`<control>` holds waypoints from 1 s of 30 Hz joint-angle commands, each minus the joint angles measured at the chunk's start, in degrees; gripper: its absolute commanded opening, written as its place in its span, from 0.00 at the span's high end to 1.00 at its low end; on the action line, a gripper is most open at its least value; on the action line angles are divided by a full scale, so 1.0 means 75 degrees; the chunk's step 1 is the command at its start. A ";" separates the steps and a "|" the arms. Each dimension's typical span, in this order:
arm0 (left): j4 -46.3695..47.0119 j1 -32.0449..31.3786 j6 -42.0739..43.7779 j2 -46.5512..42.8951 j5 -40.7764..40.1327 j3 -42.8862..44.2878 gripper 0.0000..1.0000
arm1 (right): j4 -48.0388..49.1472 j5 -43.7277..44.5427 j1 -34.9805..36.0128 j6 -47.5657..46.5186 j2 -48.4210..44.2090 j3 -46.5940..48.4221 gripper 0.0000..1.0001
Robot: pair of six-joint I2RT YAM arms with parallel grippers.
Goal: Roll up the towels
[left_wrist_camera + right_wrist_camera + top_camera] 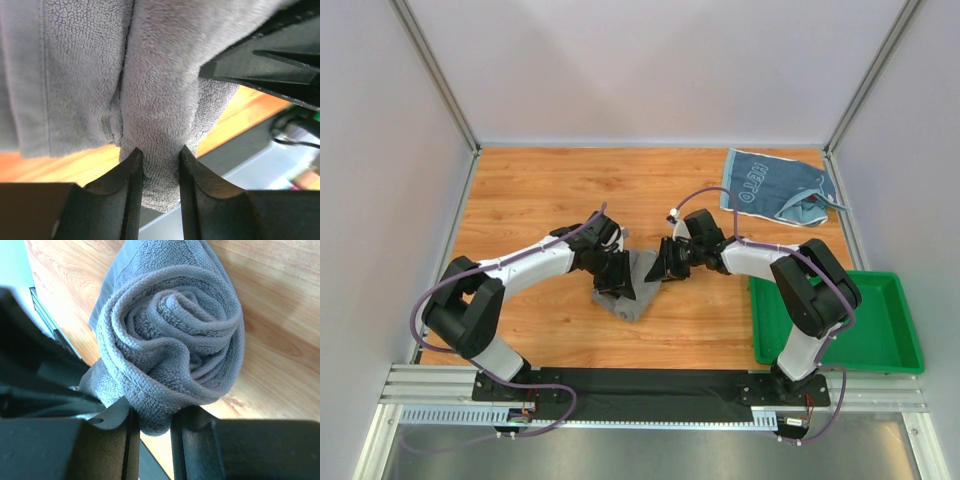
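Note:
A grey towel (634, 288) lies partly rolled in the middle of the wooden table (540, 190), between both grippers. My left gripper (617, 281) is opening around a fold of it; the left wrist view shows the grey cloth (160, 125) still between the fingers (131, 185). My right gripper (665, 268) is shut on the towel's other end; the right wrist view shows the rolled spiral end (172, 335) with its edge held between the fingers (192, 440). A light blue towel (770, 185) with white lettering lies flat at the back right, with one corner folded over.
A green plastic tray (865, 325) stands at the front right, beside the right arm's base. White walls with metal posts enclose the table. A black strip and metal rails (650, 385) run along the near edge.

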 commanded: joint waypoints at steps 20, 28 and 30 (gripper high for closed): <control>-0.1610 -0.1288 0.0799 -0.1536 -0.3631 0.1075 0.56 | -0.1051 0.0322 0.0158 -0.0043 0.0324 0.0553 0.87; -0.1421 -0.2554 0.1339 -0.1270 -0.3996 0.1695 0.56 | -0.1169 0.0357 0.0158 -0.0032 0.0430 0.0670 0.88; -0.1410 -0.2765 0.1211 -0.1070 -0.3937 0.1707 0.56 | -0.1204 0.0345 0.0170 -0.0032 0.0453 0.0670 0.88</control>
